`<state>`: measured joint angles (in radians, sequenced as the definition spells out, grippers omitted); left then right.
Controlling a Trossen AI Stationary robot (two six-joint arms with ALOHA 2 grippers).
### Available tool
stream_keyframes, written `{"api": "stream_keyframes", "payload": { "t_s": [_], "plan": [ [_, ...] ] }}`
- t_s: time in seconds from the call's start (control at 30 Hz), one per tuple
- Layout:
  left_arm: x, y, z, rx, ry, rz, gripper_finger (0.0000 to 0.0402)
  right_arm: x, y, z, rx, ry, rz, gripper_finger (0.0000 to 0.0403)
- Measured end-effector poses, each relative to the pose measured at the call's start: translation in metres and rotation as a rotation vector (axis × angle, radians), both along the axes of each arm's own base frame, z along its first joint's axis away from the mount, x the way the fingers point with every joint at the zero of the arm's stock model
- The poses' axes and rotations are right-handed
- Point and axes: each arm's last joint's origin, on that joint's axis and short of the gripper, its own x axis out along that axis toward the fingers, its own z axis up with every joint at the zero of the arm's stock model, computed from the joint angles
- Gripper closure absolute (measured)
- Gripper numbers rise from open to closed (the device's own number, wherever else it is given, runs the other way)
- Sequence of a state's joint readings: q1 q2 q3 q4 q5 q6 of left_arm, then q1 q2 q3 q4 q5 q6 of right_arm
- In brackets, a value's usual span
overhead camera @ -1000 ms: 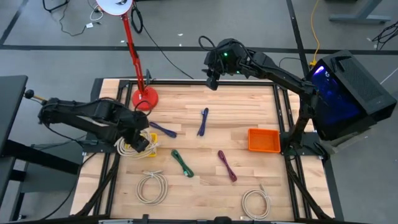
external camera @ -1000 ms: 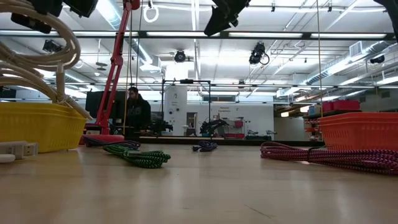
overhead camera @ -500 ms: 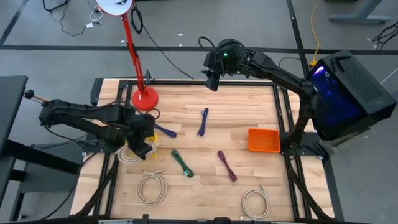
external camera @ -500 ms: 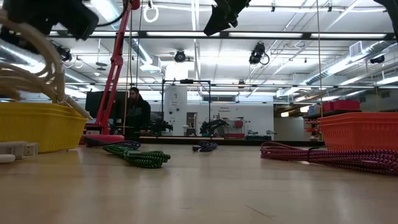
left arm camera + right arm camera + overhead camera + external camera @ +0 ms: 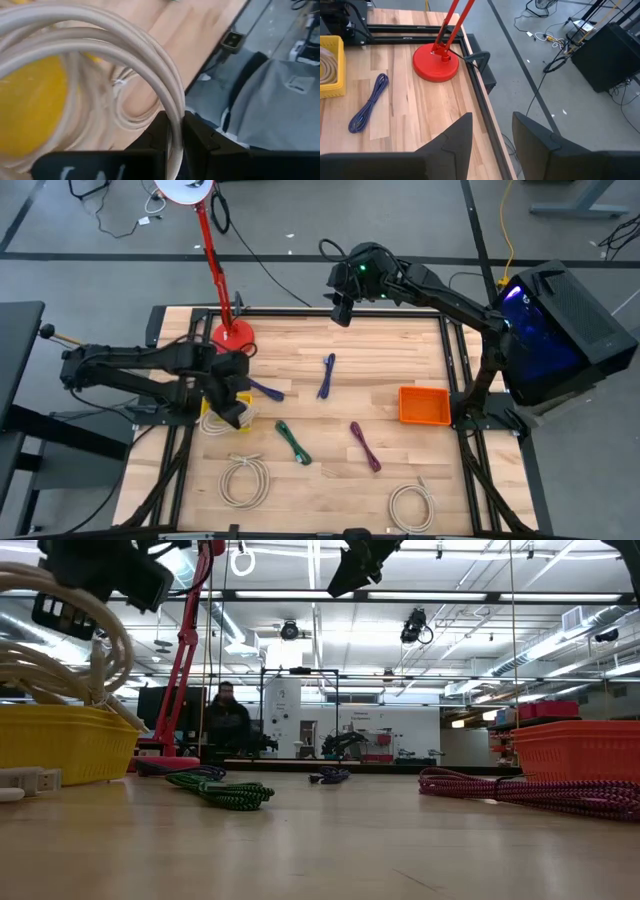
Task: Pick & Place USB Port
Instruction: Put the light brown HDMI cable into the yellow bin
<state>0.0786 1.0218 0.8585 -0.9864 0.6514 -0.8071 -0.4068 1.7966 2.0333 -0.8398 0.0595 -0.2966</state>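
Left wrist view shows the white USB cable [image 5: 100,45] very close up, with the left gripper [image 5: 172,132] clamped on a few of its loops, and the two dark fingers [image 5: 159,135] squeezing them tight. Part of the coil hangs over the yellow basket [image 5: 30,95]. In the high view the same cable [image 5: 212,423] sits at the left middle of the table [image 5: 380,350], right at the yellow basket [image 5: 240,402], with the left gripper [image 5: 228,412] on top of it. In the low view the cable [image 5: 60,650] loops up at the upper left of the frame, above the yellow basket [image 5: 60,745], and another white cable's plug end [image 5: 25,780] lies on the wood just beside the basket.

A green cable [image 5: 293,442] lies near the basket, toward the bottom of the high view. A purple cable [image 5: 364,446] is to its right. A blue cable [image 5: 326,375] lies in the middle of the table, and another blue cable [image 5: 262,388] pokes out beside the left arm. Two more white coils rest near the bottom edge, one at the lower left [image 5: 244,478] and one at the lower right [image 5: 411,505]. An orange bin [image 5: 424,405] sits at the right side. A red lamp base [image 5: 232,337] stands at the upper left of the table.

The right gripper [image 5: 341,305] hangs over the top edge of the table, well apart from all of this. In the right wrist view its fingers [image 5: 457,140] are apart with nothing between them.
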Motion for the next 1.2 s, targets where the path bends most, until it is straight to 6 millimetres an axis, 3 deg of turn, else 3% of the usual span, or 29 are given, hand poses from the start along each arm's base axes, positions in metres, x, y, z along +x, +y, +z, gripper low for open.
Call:
{"api": "stream_keyframes", "payload": {
  "t_s": [0.57, 0.9, 1.2],
  "plan": [
    [-0.011, 0.017, -0.004, -0.017, 0.051, -0.001, 0.0365, 0.000, 0.000, 0.000, -0.002, -0.001, -0.002, 0.0262],
    [-0.012, 0.018, -0.005, -0.025, 0.083, 0.028, 0.0241, 0.000, 0.000, 0.000, 0.001, -0.003, -0.004, 0.0262],
    [-0.012, 0.019, -0.006, 0.033, 0.104, 0.059, 0.0249, 0.000, 0.000, 0.000, 0.004, -0.004, -0.004, 0.0262]
  ]
}}
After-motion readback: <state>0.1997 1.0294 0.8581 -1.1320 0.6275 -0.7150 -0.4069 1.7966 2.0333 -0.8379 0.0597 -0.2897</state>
